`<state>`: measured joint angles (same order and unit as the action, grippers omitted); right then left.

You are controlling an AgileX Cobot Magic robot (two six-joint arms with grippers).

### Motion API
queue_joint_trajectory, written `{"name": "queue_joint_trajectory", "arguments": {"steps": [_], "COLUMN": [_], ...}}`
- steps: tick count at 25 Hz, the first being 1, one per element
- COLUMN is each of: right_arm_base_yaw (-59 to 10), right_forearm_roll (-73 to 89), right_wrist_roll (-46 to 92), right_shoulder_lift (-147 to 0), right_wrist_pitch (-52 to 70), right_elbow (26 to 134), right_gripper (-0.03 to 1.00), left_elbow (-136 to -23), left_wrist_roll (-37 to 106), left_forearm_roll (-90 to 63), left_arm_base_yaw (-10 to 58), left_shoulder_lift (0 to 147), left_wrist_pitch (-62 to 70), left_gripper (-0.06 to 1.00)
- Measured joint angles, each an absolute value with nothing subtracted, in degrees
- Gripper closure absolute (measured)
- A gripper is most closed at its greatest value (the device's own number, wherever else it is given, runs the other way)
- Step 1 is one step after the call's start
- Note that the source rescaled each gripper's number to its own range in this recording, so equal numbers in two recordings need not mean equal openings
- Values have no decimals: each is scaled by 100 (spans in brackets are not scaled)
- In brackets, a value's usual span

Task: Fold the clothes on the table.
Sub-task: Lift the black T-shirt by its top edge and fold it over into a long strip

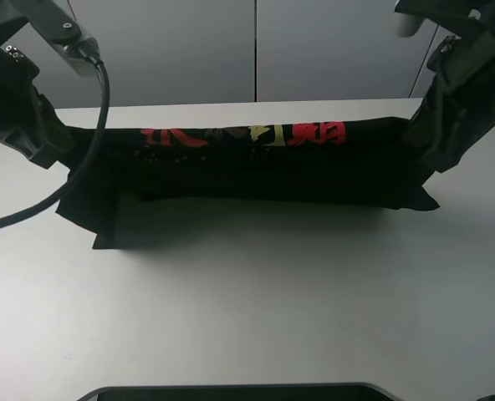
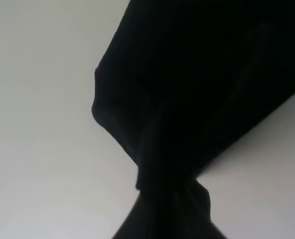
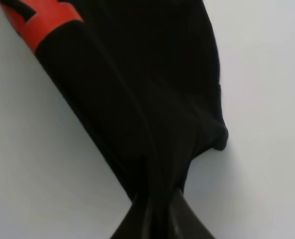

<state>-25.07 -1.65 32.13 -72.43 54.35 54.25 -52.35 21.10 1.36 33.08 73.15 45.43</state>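
T-shirt [image 1: 256, 171]: soft matt black cloth. Table [image 1: 247, 301]: smooth matt white. Cable [image 1: 105, 96]: smooth black plastic.

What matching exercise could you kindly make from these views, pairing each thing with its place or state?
Things:
1 black short-sleeved cotton T-shirt
2 plain white matte table
3 red printed characters
4 thin black cable

Places or states:
A along the shirt's far edge
B curving down across the shirt's left end
C pulled out wide, both ends bunched
D underneath, shadowed at the shirt's near edge

Pairs: 1-C; 2-D; 3-A; 4-B
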Motion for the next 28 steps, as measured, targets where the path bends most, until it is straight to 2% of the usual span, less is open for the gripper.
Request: {"name": "queue_joint_trajectory", "arguments": {"steps": [16,23,28], "right_arm_base_yaw": [-2507,-2507,-2507], "right_forearm_roll": [878,750,545], "right_wrist_roll": [3561,3510,3185], "right_shoulder_lift": [-6906,-6930,-7324], "right_wrist_pitch": [6127,5783,5220], "right_elbow": [4872,4872,4849], "right_gripper": [97,97,97], "left_elbow": [-4338,-4303,-4303], "left_wrist_roll": [2208,2243,1900], "left_forearm_roll": [-431,-444,-344], "left_arm_base_yaw": [3308,3308,3308], "left_shoulder_lift": [6577,6623,7223], "left_wrist_pitch": [4697,4007,3417], "left_gripper": [94,94,94]}}
